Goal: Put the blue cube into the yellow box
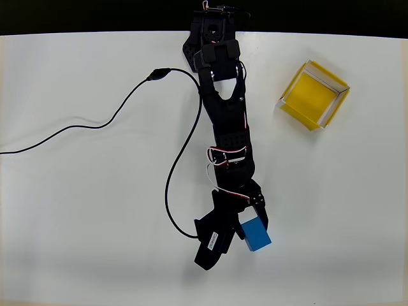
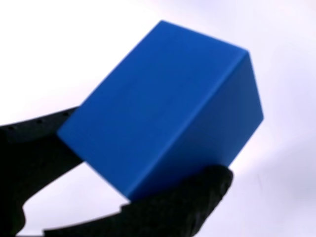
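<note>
The yellow box [image 1: 313,94] is seen in the overhead view toward the upper right of the white worktop [image 1: 76,210], turned at an angle, open at the top. Its yellow floor is bare and framed by thin pale walls; nothing is seen lying in it.

Well away from the yellow box, down and to its left in the overhead view, the blue cube [image 1: 255,233] is found at the tip of the black arm [image 1: 226,127], which is stretched out from the worktop's far edge. The jaws of the gripper [image 1: 245,231] are closed on the blue cube: in the wrist view the blue cube [image 2: 163,108] is shown large and tilted, pinched between one black finger [image 2: 34,133] at its left and another [image 2: 197,197] beneath its lower edge.

A black cable [image 1: 115,118] is trailed across the worktop, left of the yellow box, curving from the picture's left edge toward the arm.
</note>
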`<action>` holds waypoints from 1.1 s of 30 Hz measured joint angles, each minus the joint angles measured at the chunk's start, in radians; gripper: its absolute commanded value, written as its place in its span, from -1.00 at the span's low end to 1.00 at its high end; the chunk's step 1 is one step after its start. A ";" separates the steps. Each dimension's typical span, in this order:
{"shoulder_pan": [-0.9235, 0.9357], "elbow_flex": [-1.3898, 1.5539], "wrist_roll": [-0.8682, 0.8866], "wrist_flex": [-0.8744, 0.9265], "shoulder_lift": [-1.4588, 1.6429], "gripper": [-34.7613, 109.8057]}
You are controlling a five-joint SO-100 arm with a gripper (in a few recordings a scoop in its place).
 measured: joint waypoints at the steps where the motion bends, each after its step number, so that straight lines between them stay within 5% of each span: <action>1: -0.015 0.018 0.008 0.008 0.043 -0.35; 15: -0.322 0.183 0.242 0.321 0.534 -0.35; 33: -0.738 0.181 0.531 1.206 0.792 -0.33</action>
